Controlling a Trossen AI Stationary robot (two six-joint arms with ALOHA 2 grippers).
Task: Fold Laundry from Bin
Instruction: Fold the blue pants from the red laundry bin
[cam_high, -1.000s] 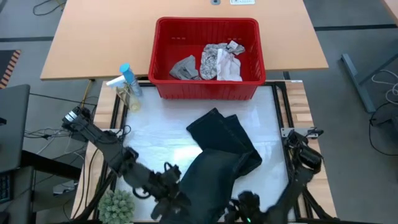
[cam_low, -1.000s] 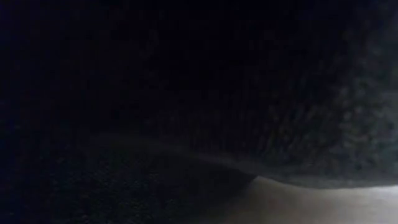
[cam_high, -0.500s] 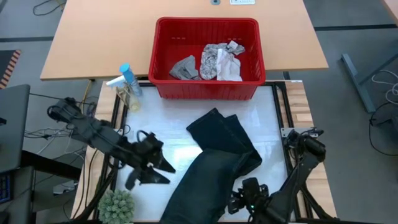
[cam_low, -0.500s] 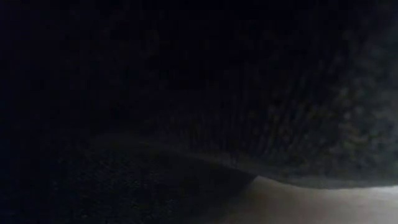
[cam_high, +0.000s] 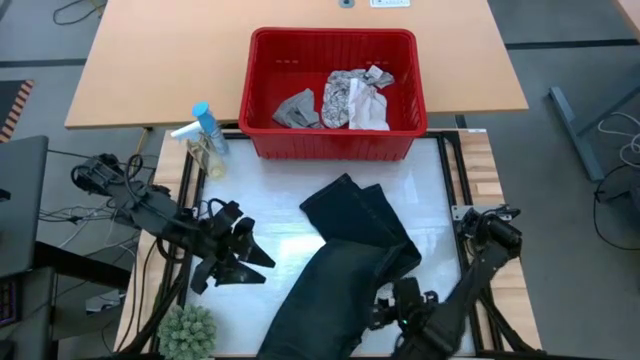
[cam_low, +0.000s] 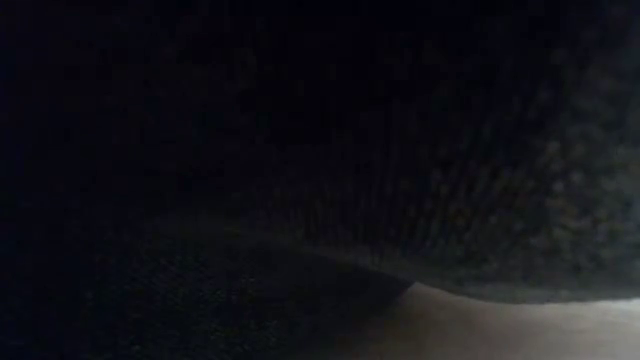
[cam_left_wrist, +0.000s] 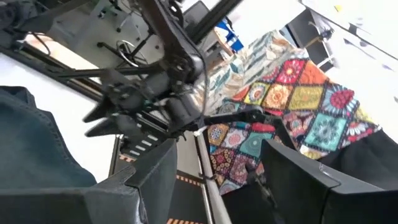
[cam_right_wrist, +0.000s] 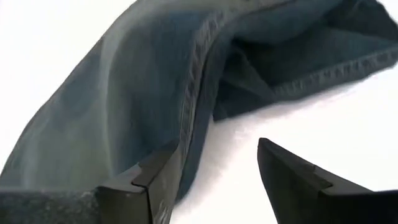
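The large dark blackish-green denim-like garment (cam_high: 345, 265) lies crumpled on the white surface (cam_high: 420, 190), running from about mid-surface down over the near edge, w/ one folded part pointing toward the far edge. The red rectangular plastic bin w/ slotted sides (cam_high: 333, 92) sits at the far edge of the white surface, touching the tan wooden table beyond it; inside it are a white-grey leaf-patterned cloth (cam_high: 345, 95), a small plain whitish cloth (cam_high: 372, 112) just beside it & a grey crumpled cloth (cam_high: 298, 108) toward the bin's left side. Left end effector (cam_high: 262, 258) hovers near the surface's left edge, just left of the garment & apart from it, fingers spread open, holding nothing. Right end effector (cam_high: 380, 302) is near the surface's near edge at the garment's right side; in the right wrist view its fingers (cam_right_wrist: 155, 180) stand apart, one against the garment's seamed edge, the other over bare white surface, no cloth pinched between them. Low view is nearly all dark fabric close to the lens. A blue-capped clear spray bottle (cam_high: 205, 135) lies near the far-left corner; a green spiky plant-like ball (cam_high: 188, 330) sits at the near-left corner. Left wrist view shows a colourful patchwork-patterned cloth (cam_left_wrist: 298, 106) in the room beyond.
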